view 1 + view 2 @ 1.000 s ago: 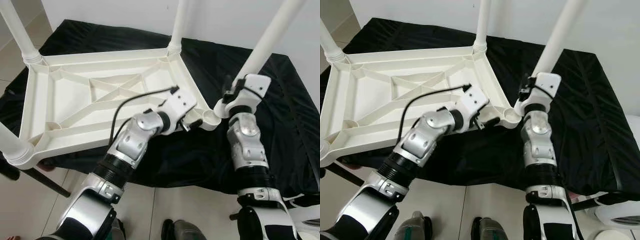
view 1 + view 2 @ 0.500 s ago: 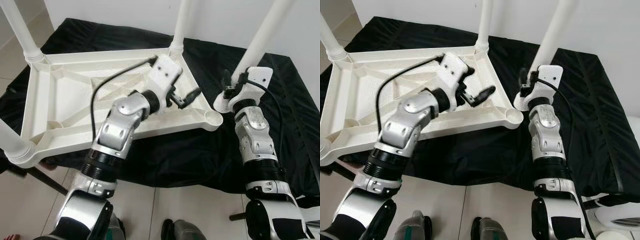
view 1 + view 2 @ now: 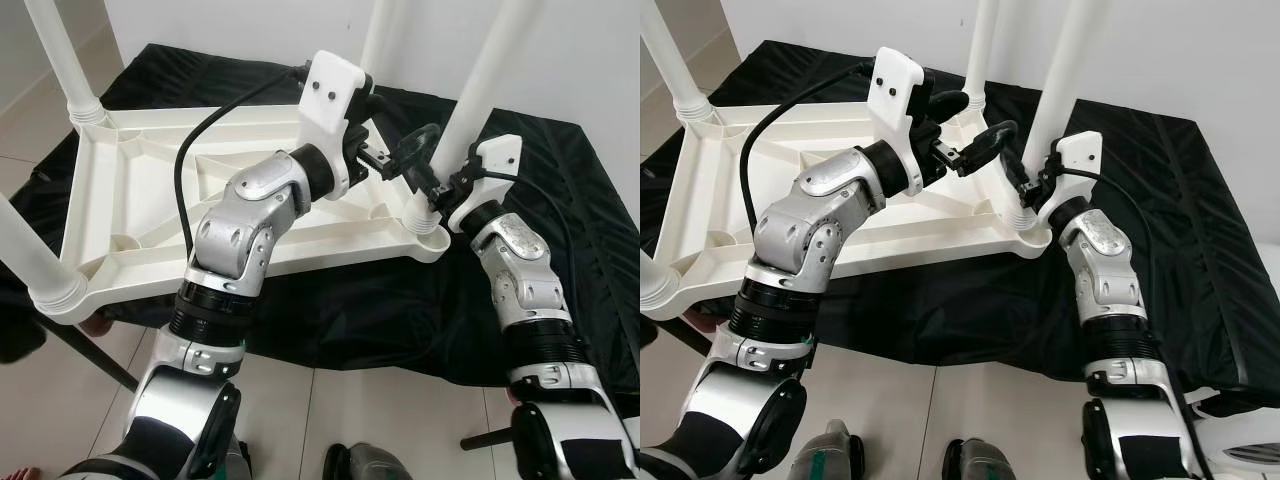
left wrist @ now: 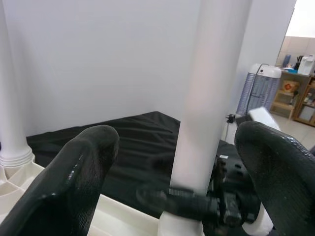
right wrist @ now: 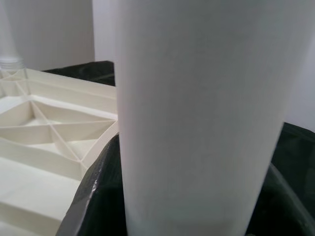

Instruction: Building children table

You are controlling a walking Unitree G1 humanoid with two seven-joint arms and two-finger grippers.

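An upturned white plastic table (image 3: pixel 150 200), ribbed underneath, lies on black cloth (image 3: pixel 560 230). The right gripper (image 3: pixel 432 190) clasps a smooth round leg (image 3: pixel 480 90) at the table's near corner; the left gripper (image 3: pixel 405 155) gapes wide beside that leg.

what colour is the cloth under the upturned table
Black cloth, clearest in the left eye view.

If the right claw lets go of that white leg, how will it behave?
The white leg is a tall smooth tube, so probably stiff, light and slippery. Its base sits at the corner socket of the upturned tabletop; unless fully seated, it may tip.
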